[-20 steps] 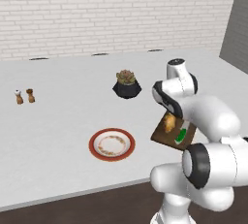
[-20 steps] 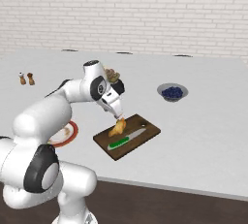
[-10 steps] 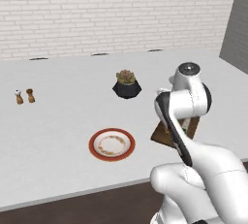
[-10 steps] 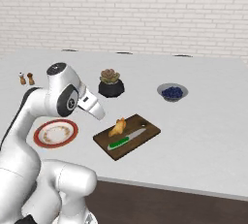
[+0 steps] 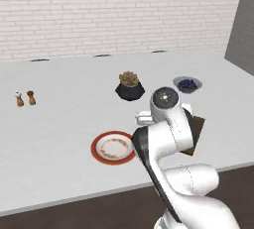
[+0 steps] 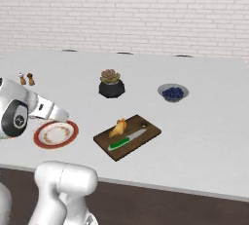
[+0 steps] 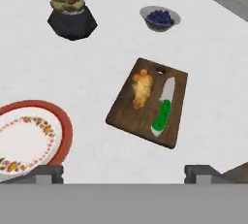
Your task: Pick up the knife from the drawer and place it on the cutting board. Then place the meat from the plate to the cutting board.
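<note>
The dark brown board (image 7: 147,103) lies flat on the counter, just beside the plate (image 7: 64,130). The golden-brown meat (image 7: 142,88) and the green-handled knife (image 7: 162,109) lie side by side on it, apart, the blade pointing toward the board's far end. The red-rimmed plate holds no food.

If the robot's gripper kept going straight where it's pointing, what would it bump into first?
Probably the cutting board. In the hand view the gripper looks down along its fingertips at the board, where the meat and the green-handled knife lie. It might meet the bare white counter just before it; depth is unclear.
</note>
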